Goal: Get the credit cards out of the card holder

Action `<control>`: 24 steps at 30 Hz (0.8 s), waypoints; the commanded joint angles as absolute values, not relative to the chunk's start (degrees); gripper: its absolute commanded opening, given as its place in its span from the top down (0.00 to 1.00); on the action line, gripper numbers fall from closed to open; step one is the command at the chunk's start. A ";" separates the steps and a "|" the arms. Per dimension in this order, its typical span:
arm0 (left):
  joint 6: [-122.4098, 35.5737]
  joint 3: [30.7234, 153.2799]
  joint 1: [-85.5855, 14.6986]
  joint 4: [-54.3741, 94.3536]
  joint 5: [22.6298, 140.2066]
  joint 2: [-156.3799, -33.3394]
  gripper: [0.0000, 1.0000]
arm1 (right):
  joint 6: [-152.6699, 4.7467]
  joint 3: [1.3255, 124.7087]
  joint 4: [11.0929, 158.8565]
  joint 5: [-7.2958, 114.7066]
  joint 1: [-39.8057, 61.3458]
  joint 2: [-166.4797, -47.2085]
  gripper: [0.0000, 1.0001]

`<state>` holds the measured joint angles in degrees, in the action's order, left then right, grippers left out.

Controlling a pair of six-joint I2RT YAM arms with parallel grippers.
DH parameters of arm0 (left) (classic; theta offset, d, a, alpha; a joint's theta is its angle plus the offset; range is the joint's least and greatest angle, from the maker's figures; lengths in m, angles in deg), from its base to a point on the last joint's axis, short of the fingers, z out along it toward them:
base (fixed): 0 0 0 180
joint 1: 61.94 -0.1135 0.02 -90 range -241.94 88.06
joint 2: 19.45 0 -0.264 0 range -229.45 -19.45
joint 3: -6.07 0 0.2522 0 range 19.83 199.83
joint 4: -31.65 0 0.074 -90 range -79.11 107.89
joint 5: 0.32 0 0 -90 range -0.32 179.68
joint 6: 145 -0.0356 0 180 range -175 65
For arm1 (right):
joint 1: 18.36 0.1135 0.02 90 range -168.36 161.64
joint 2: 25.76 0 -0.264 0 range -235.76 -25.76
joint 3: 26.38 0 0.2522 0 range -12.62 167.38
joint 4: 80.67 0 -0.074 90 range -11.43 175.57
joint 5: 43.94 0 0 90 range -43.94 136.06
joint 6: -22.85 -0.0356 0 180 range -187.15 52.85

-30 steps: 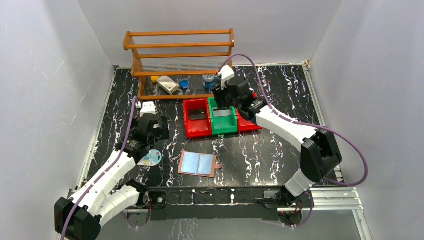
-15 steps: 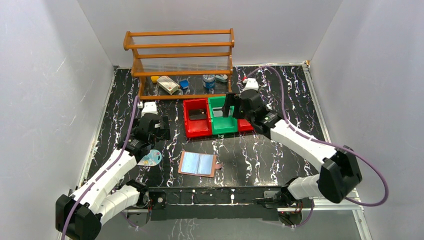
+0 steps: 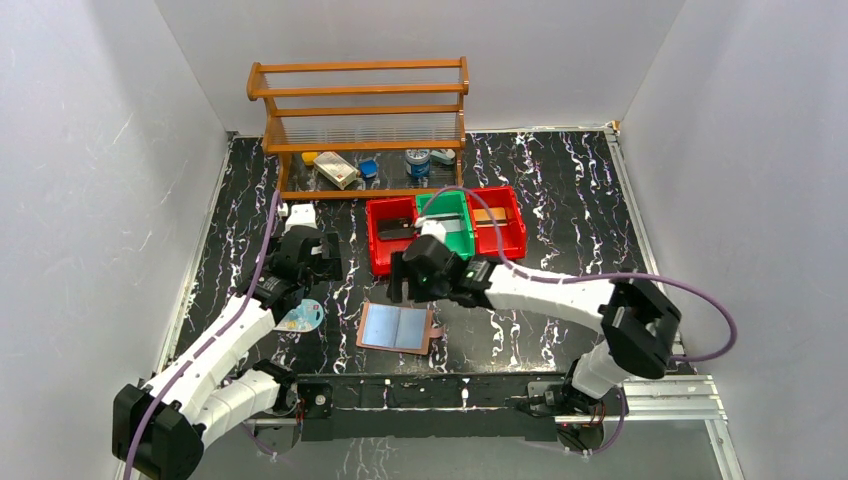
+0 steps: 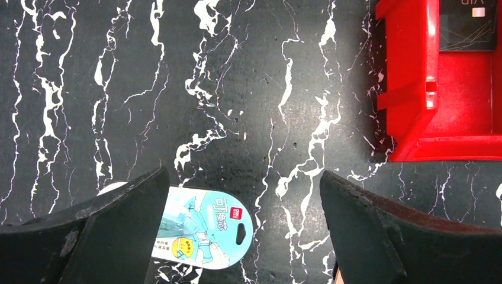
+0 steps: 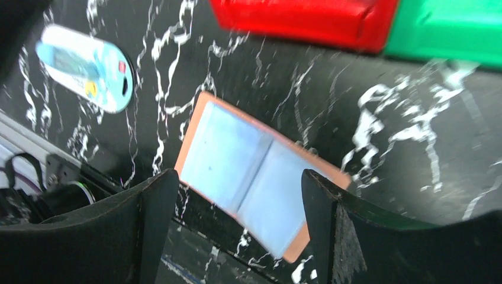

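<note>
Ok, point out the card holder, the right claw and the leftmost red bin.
card holder (image 3: 398,327), top view, its open clear pockets.
right claw (image 5: 238,174), right wrist view, midway between its fingertips.
leftmost red bin (image 4: 408,89), left wrist view, its outer wall.

Overall light: bright, even light is falling from above in the top view, and the white walls are reading pale grey without hard-edged shade.
Shadows: soft ones are lying beside the left arm and under the wooden rack.
Glare: the dark marbled surface is giving off only a faint sheen; the red bin is glowing strongly saturated at the upper right of the left wrist view.
Sharpness, left wrist: the surface veins and the print on the blue packet are showing crisp.
Blur, right wrist: motion blur is smearing the whole frame; the card holder and the green bin at upper right are looking soft.
Jaws: in both wrist views they are sitting dark and underexposed along the bottom edge.
</note>
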<state>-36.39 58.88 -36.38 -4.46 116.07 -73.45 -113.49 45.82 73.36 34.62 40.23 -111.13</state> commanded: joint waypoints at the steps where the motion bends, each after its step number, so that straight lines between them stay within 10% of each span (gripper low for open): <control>1: -36.52 59.27 -36.81 -4.32 117.06 -71.35 0.02 | -120.44 51.96 66.93 25.34 47.10 -114.84 0.18; 24: -32.77 60.32 -36.78 -7.17 125.31 -70.50 0.02 | -142.97 66.16 52.45 16.95 55.56 -133.63 0.24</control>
